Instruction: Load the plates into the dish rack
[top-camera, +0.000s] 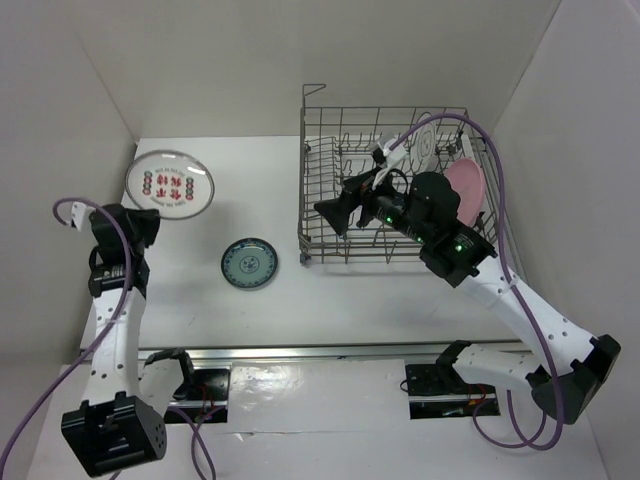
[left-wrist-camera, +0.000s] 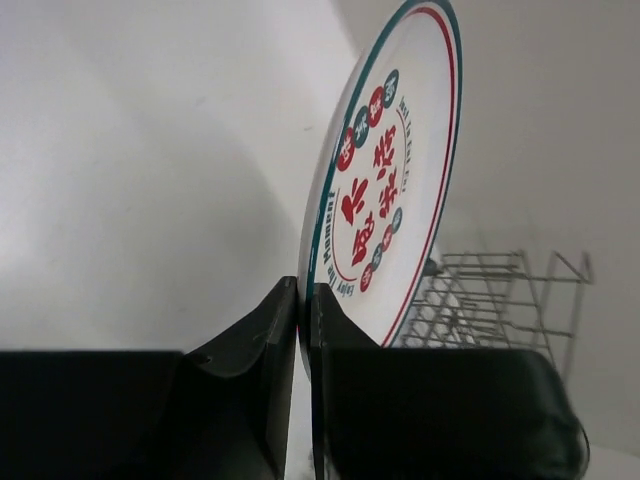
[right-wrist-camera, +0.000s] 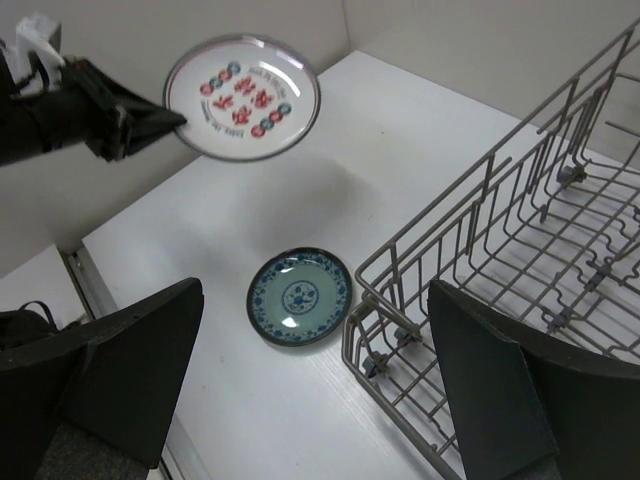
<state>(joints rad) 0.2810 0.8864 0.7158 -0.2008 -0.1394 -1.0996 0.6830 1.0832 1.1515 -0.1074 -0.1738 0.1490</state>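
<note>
In the dish rack (top-camera: 305, 170) stand the pink plate (top-camera: 468, 185) and white plate (top-camera: 428, 148): half done. The left pincer (left-wrist-camera: 305, 295) clenches the red-patterned plate (left-wrist-camera: 390, 190) by its rim above the tabletop (top-camera: 260, 190); the teal plate (top-camera: 250, 264) lies there; the right pincer (top-camera: 338, 212) gapes empty.

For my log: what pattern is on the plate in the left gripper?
Plate: white, red motifs, teal rim; best in left wrist view.
</note>
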